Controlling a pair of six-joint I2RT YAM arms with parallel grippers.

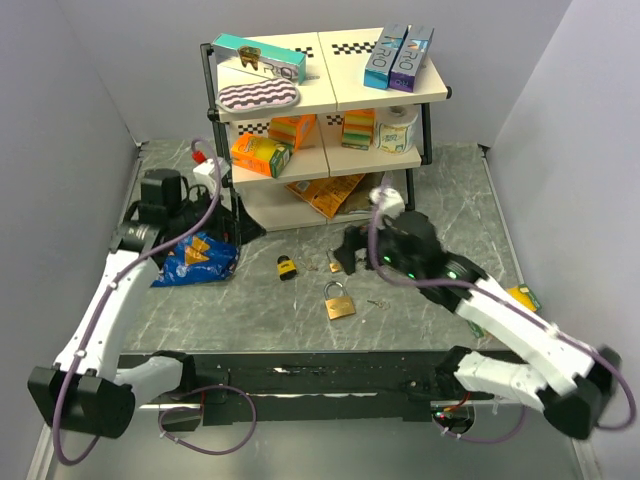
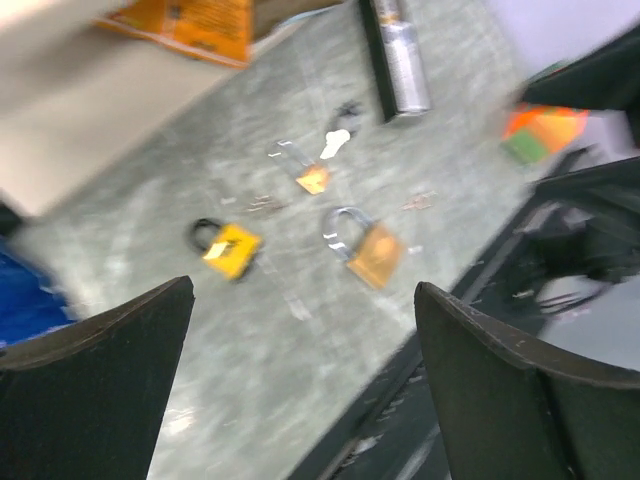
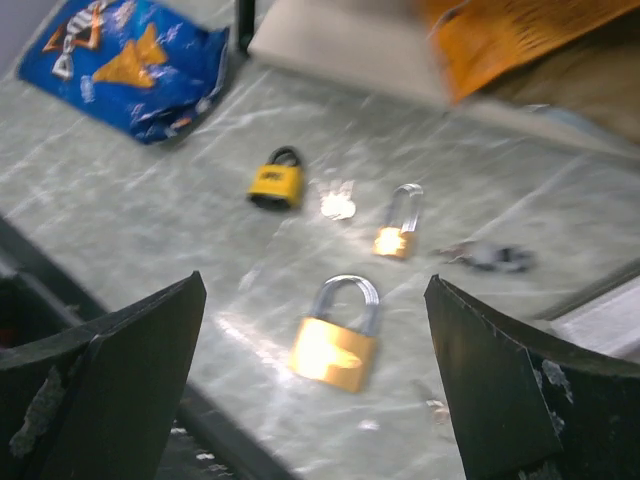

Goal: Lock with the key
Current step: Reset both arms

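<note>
Three padlocks lie on the grey table in front of the shelf. The large brass padlock is nearest the front edge. A small yellow-and-black padlock lies to its left. A small brass padlock with a long shackle lies behind it. A silver key lies by the small padlocks, and a dark key bunch lies to their right. My left gripper is open and empty, high by the shelf's left post. My right gripper is open and empty above the large padlock.
A three-tier shelf with boxes stands at the back. A blue chip bag lies at the left, an orange packet on the shelf's bottom tier, and a green-orange box at the right. The black front rail bounds the table.
</note>
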